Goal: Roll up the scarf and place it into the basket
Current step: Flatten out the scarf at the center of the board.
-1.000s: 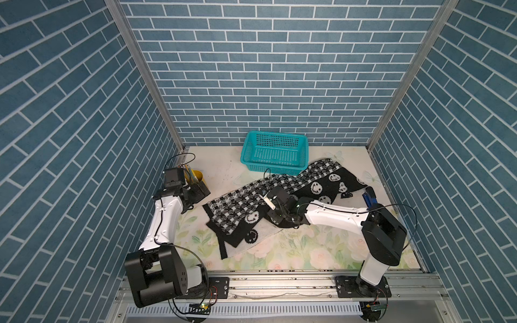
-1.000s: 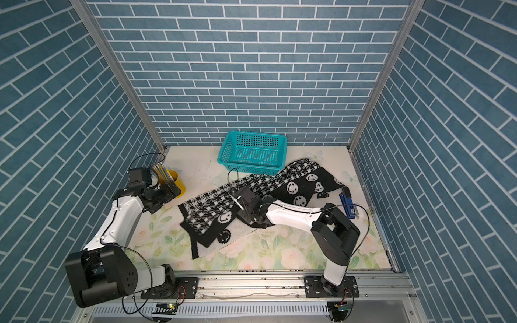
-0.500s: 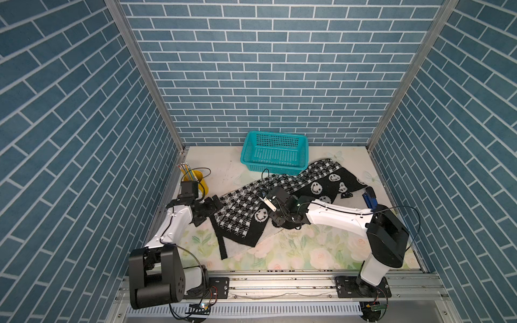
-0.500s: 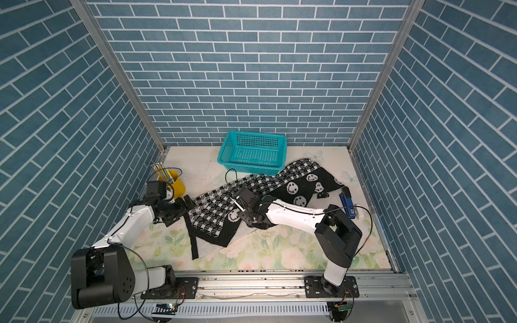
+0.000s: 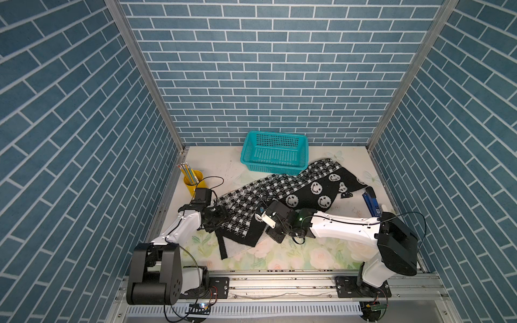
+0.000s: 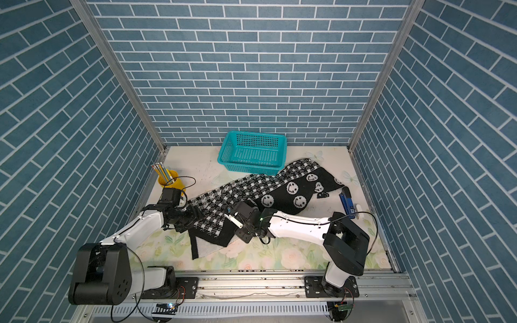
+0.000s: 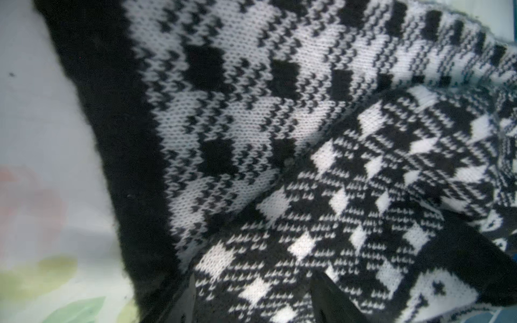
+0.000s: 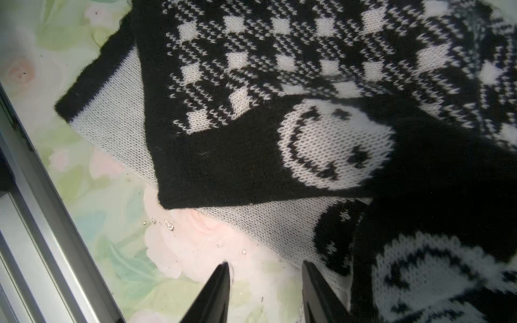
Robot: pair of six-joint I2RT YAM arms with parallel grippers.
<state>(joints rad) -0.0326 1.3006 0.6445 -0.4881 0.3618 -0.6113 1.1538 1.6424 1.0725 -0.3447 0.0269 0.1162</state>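
Observation:
The scarf (image 5: 279,190) (image 6: 251,190) lies slantwise across the table, from beside the teal basket (image 5: 272,165) (image 6: 251,160) at the back down to the front left. Its near end is folded back on itself, showing the white underside (image 8: 112,120). My left gripper (image 5: 221,217) (image 7: 254,296) is low at the scarf's left edge. It is open, with flat check cloth (image 7: 251,139) lying between its fingers. My right gripper (image 5: 272,235) (image 8: 265,279) hovers open over bare floral table beside the folded end, with nothing between its fingers.
A yellow pencil cup (image 5: 193,181) stands at the left wall behind my left arm. A blue object (image 5: 370,202) lies near the right wall by the scarf's far end. A metal rail (image 5: 279,279) runs along the table's front edge.
My left arm swung from the pencil cup to the scarf's left edge and its jaws narrowed. My right gripper drew back a little toward the table's front.

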